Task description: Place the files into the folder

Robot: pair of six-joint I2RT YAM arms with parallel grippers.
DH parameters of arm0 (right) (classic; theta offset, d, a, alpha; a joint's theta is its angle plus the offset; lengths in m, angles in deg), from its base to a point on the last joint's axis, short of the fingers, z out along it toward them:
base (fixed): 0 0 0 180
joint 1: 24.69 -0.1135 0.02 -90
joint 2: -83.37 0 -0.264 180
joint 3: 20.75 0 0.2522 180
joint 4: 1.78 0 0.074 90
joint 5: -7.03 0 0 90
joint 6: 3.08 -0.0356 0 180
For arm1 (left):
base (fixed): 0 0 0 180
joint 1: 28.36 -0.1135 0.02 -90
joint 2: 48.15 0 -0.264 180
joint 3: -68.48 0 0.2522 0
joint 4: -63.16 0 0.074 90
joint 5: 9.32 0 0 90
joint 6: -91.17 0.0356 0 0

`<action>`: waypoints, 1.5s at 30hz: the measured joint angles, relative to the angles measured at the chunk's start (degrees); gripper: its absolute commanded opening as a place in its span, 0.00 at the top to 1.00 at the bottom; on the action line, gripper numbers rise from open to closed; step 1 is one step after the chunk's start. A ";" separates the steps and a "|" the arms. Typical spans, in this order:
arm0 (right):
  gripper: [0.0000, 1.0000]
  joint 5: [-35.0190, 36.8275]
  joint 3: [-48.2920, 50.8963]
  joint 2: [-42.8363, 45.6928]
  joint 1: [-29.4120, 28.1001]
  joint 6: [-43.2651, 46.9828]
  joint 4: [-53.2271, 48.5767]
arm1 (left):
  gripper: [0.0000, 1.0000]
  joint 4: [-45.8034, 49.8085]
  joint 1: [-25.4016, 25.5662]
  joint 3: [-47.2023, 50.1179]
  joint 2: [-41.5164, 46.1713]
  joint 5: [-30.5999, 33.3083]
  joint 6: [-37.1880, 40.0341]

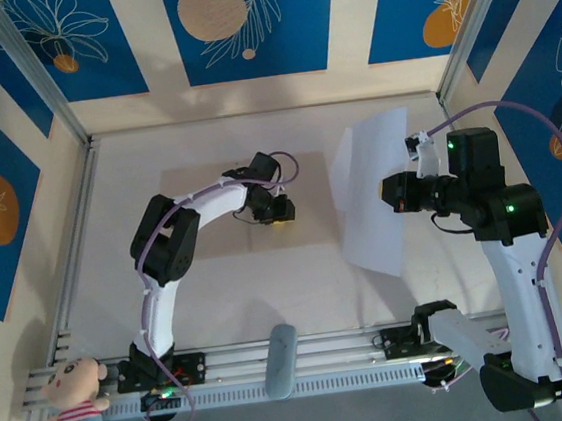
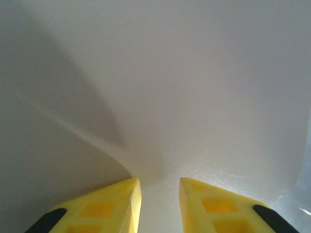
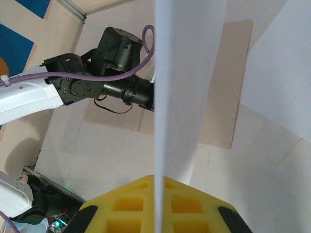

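- Files: one white sheet [image 1: 371, 186] up off the tabletop [image 1: 269, 287], hanging tilted and bowed just to the right of the folder [image 3: 227, 87].
- Right hand [image 3: 158, 194] clenched on that sheet near the edge away from the folder, with the paper seen edge-on rising straight from between the yellow fingers [image 3: 126, 206].
- Left hand [image 1: 277, 214] low over the folder's middle, fingertips a narrow gap apart above a pale surface [image 2: 194, 87] puckered into a ridge that runs to the gap.
- Cannot tell whether pinching or only pressing, nor whether that surface is the second file or a folder panel.
- Likely handling: very light, limp, no stiffness of its own; apt to sag, curl and flutter; quick to crease at the pinch; slippery when flat on card.
- Best taken at an edge or corner with a shallow pinch, then laid leading edge first onto the folder, not dropped.
- Risk: held at one edge only, so the free end may swing and catch the left arm [image 1: 210, 203] over the folder.
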 measured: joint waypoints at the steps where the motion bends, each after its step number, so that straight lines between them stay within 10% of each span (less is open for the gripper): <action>1: 1.00 0.00 -0.02 0.00 0.00 0.00 -0.07 | 0.73 -0.22 0.20 0.04 0.00 -0.07 -0.17; 30: 1.00 -2.78 -2.75 3.19 0.33 0.59 2.84 | 0.65 -6.23 9.99 0.31 2.38 -3.89 -9.20; 45: 1.00 -14.01 5.88 3.06 -1.20 -4.72 19.26 | 0.40 -3.04 -13.99 24.41 30.82 1.49 -3.80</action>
